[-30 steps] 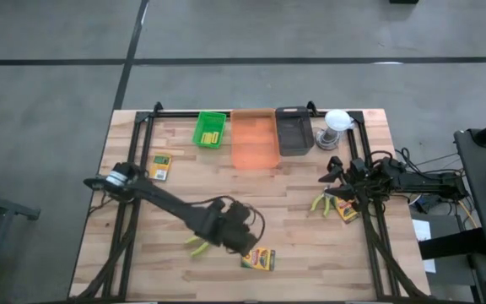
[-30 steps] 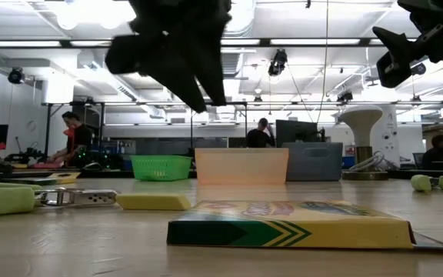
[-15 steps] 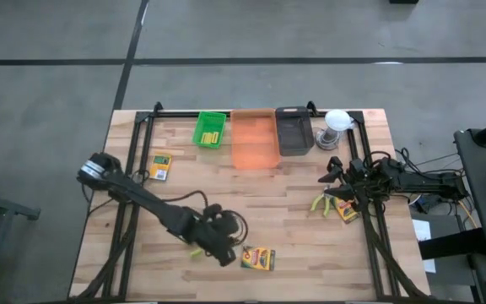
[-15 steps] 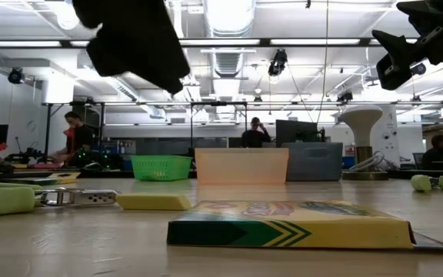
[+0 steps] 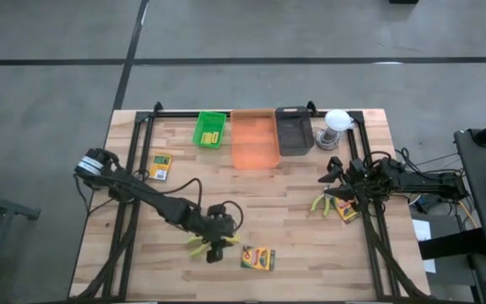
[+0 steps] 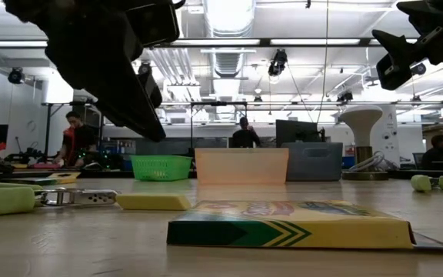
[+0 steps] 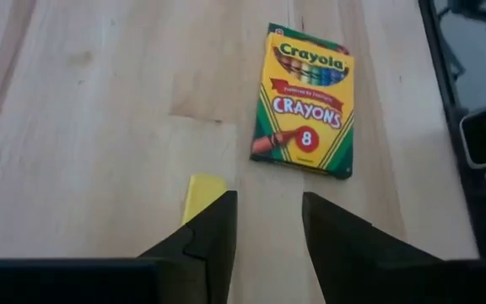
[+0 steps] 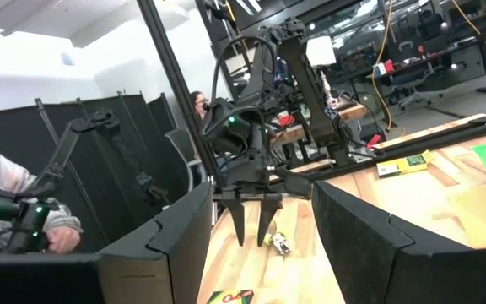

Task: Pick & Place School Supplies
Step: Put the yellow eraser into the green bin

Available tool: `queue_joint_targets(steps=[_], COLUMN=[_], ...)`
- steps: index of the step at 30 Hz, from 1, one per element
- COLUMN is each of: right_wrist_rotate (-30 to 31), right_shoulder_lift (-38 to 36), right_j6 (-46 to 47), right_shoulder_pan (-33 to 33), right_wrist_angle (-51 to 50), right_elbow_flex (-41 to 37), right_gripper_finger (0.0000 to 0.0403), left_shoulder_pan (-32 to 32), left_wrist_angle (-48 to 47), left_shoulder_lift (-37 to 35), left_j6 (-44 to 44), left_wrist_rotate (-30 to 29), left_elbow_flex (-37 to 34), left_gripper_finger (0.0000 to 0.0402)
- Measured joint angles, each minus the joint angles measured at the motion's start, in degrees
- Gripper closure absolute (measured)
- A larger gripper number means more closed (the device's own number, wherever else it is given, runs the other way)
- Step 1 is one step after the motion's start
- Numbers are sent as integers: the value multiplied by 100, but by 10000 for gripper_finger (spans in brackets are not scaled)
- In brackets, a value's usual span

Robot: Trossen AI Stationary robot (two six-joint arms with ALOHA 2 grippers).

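crayon box [image 7: 305, 102], a flat crayola eight-pack, lies face up on the bench [image 5: 294, 190] near its front edge, just beside a short yellow block [image 7: 202, 194] and a yellow-handled plier-like tool [image 5: 197, 246]. the left claw [image 5: 215, 250] hovers above this cluster with its jaws parted and nothing between them; in the left wrist view the fingers [image 7: 212, 239] frame bare wood, the block peeking out beside one of them and the crayon box lying ahead. the right claw [image 5: 331, 179] waits at the bench's right side, jaws apart and empty, above a second pair of pliers [image 5: 320, 203] and another crayon box [image 5: 348, 210]. at the far edge sit the green tray [image 5: 210, 129], already holding yellow blocks, the orange tray [image 5: 254, 140] and the black tray [image 5: 294, 131]. from here the risk is, in my judgement, a muddled descent: the block, the tool and the box lie so close together that a drop slightly off line could land a finger on the block or nudge the box towards the bench's front edge. the flat box also offers little height to pinch, so a shallow close may slide over it.
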Motion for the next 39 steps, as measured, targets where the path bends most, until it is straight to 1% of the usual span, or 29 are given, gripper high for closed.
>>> queue_joint_targets(steps=[6,14,19,23,28,35,39], right_wrist_rotate=[0,-1,0,0,0,0,-2], right_shoulder_lift=[0,0,0,0,0,-1,-2], right_j6=[-2,-1,-2,-1,0,-1,0], right_shoulder_pan=[1,1,1,1,2,0,0], right_wrist_angle=[1,2,2,2,2,3,2], right_elbow_flex=[-2,0,-1,0,-2,-2,-1], right_gripper_finger=[202,202,202,202,202,202,202], left_shoulder_pan=[17,79,76,79,85,85,90], left_wrist_angle=[10,147,1015,1501,1541,1539,1547], left_shoulder_lift=[2,7,11,13,15,15,15], left_j6=[650,784,640,567,570,566,477], left_wrist_rotate=[-55,-117,-116,-118,-118,-367,-367], left_elbow_flex=[-32,-175,-677,-947,-1080,-1190,-1254], left_gripper_finger=[261,261,261,248,231,229,229])
